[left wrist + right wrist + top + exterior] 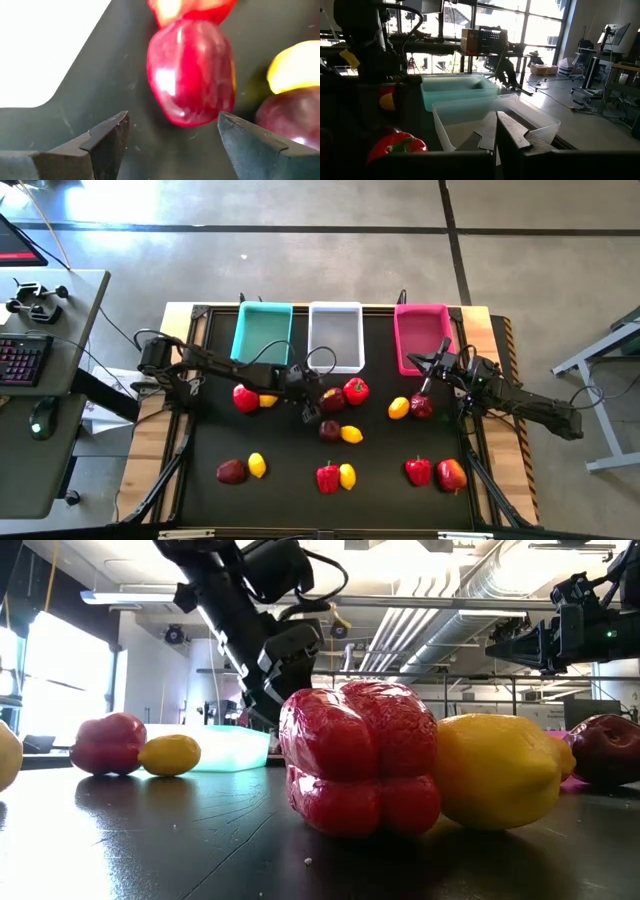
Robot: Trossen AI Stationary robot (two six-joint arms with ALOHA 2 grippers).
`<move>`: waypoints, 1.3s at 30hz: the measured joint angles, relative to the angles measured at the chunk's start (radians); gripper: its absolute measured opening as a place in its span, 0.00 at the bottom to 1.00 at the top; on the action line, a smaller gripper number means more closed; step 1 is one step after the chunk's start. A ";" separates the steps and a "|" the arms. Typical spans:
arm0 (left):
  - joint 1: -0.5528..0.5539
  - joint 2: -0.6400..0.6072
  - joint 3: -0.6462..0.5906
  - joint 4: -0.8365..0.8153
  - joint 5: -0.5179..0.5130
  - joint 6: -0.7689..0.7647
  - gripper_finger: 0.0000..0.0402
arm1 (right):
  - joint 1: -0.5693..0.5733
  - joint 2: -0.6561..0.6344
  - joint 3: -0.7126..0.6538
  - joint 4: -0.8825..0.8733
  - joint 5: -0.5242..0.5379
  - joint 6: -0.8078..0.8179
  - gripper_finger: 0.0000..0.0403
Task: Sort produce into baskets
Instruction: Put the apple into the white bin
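Now the left hand (pixel 172 135) is wide open, holding nothing, just by a dark red fruit (pixel 191 70) mid-worktop. Right hand (pixel 496 132) is shut, empty, near the pink basket (pixel 420 335).

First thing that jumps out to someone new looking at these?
The bright fruit strewn over the black table: red peppers, yellow lemons, dark red fruits. Behind them, along the far edge, three bins stand in a row: teal bin, white bin, pink bin. Mid-table, the left gripper hangs open before a dark red fruit.
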 joint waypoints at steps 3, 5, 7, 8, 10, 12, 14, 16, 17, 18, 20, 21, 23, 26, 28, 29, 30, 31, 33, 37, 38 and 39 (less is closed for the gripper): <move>0.002 0.000 0.000 0.004 0.059 0.010 0.73 | 0.000 0.000 0.000 0.000 0.000 0.000 0.00; 0.001 0.000 0.000 0.024 0.082 -0.003 0.73 | 0.000 0.000 0.000 0.000 0.000 0.000 0.00; 0.001 0.000 0.000 0.036 0.091 -0.019 0.73 | 0.000 0.000 0.000 0.000 0.000 0.000 0.00; 0.001 0.000 0.000 0.036 0.092 -0.022 0.73 | 0.000 0.000 0.000 0.000 0.000 0.000 0.00; 0.002 0.000 0.000 0.036 0.091 -0.023 0.73 | 0.000 0.000 0.000 0.000 0.000 0.000 0.00; 0.002 0.000 0.000 0.037 0.091 -0.024 0.73 | 0.000 0.000 0.000 0.000 0.000 0.000 0.00; 0.002 0.000 0.000 0.041 0.089 -0.025 0.73 | 0.000 0.000 0.000 0.000 0.000 0.000 0.00; 0.007 0.000 0.000 0.044 0.089 -0.030 0.73 | 0.000 0.000 0.000 0.000 0.000 0.000 0.00; 0.009 0.000 0.000 0.044 0.089 -0.041 0.73 | 0.000 0.000 0.000 0.000 0.000 0.000 0.00; 0.013 0.002 0.000 0.044 0.089 -0.048 0.73 | 0.000 0.000 0.000 0.000 0.000 0.000 0.00; 0.016 0.012 0.000 0.051 0.087 -0.054 0.73 | 0.000 0.000 0.000 0.000 0.000 0.000 0.00; 0.016 0.016 0.000 0.049 0.086 -0.056 0.73 | 0.000 0.000 0.000 0.000 0.000 0.000 0.00; 0.016 0.031 -0.001 0.057 0.086 -0.072 0.73 | 0.000 0.000 0.000 0.000 0.000 0.000 0.00; 0.015 0.053 -0.001 0.058 0.086 -0.078 0.73 | 0.000 0.000 0.000 0.000 0.000 0.000 0.00; 0.015 0.062 -0.001 0.071 0.085 -0.078 0.73 | 0.000 -0.001 0.000 0.000 0.000 0.000 0.00; 0.015 0.064 -0.001 0.080 0.085 -0.078 0.73 | 0.000 0.000 0.000 0.000 0.000 0.000 0.00; 0.015 0.064 -0.001 0.085 0.082 -0.078 0.73 | 0.000 0.000 0.000 0.000 0.000 0.000 0.00; 0.016 0.064 -0.001 0.085 0.078 -0.078 0.73 | 0.000 0.001 0.000 0.000 0.000 0.000 0.00; 0.015 0.064 -0.001 0.087 0.054 -0.066 0.73 | 0.000 0.001 0.000 0.000 0.000 0.000 0.00; 0.016 0.062 -0.001 0.087 0.004 -0.024 0.73 | 0.000 0.001 0.000 0.000 0.000 0.000 0.00; 0.015 0.062 -0.001 0.087 -0.001 -0.012 0.73 | 0.000 0.001 0.000 0.000 0.000 0.000 0.00; 0.016 0.062 -0.001 0.087 -0.002 0.003 0.73 | 0.000 0.001 0.000 0.000 0.000 0.000 0.00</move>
